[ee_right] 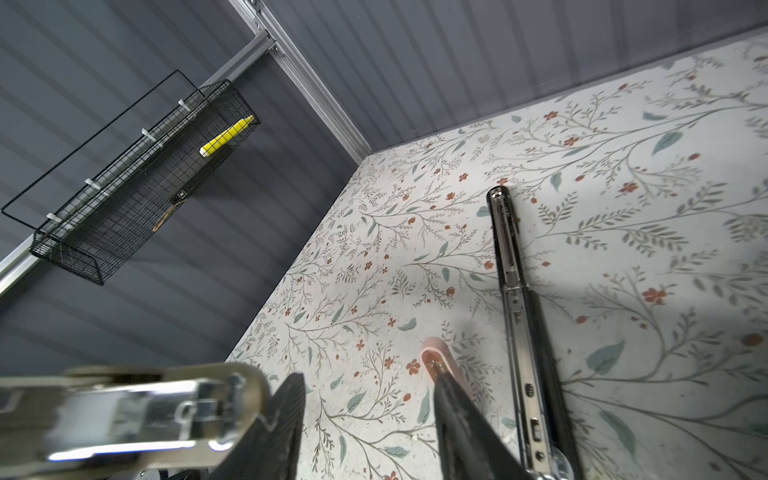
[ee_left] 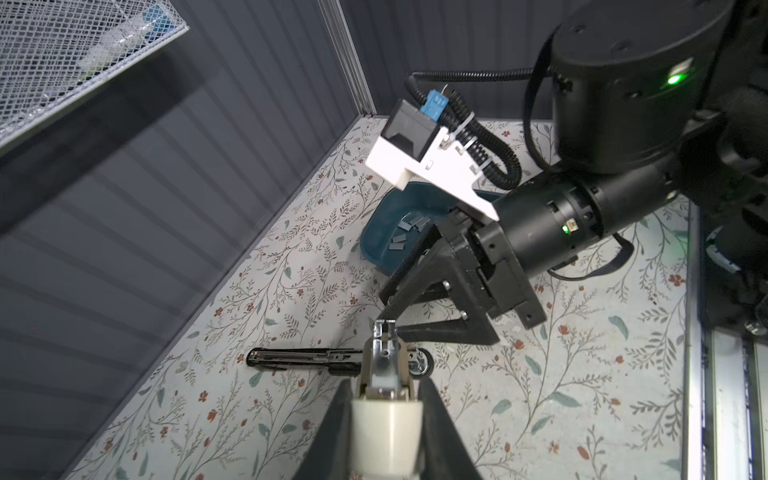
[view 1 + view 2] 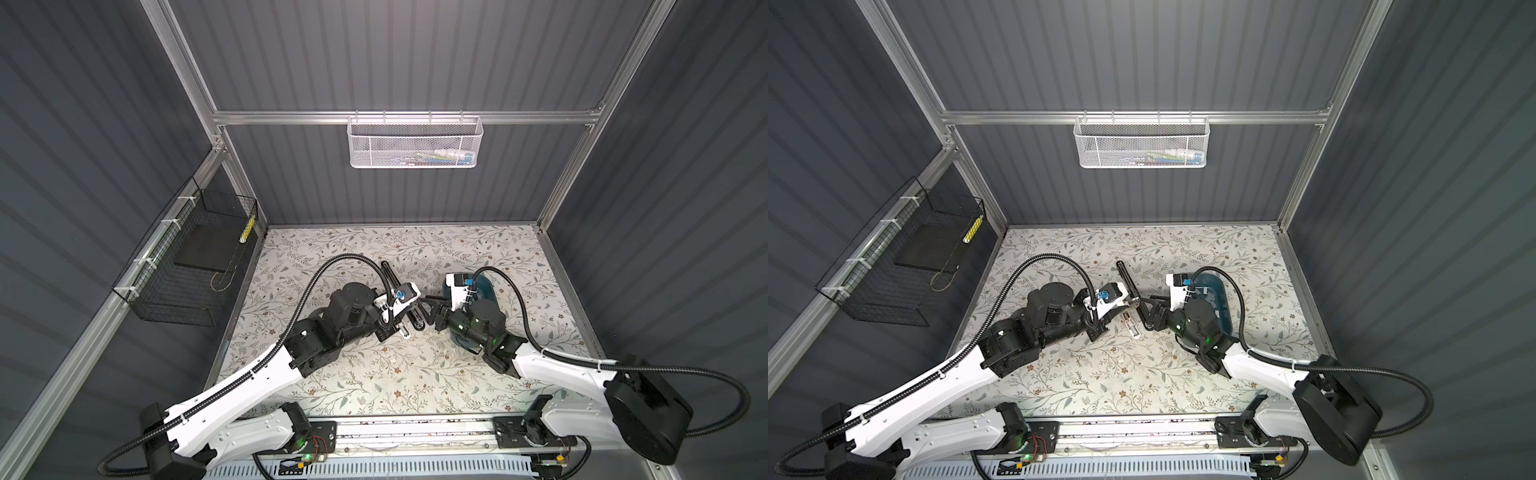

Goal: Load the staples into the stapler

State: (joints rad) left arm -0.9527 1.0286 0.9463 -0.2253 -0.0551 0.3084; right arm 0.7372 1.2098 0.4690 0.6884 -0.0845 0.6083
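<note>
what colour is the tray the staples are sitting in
The tray is dark teal blue, clearest in the left wrist view.

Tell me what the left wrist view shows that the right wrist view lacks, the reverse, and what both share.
Only left wrist: the teal tray of staples and the white mesh basket. Only right wrist: the black wire basket with a yellow marker. Both: the black stapler lying on the floral table.
</note>
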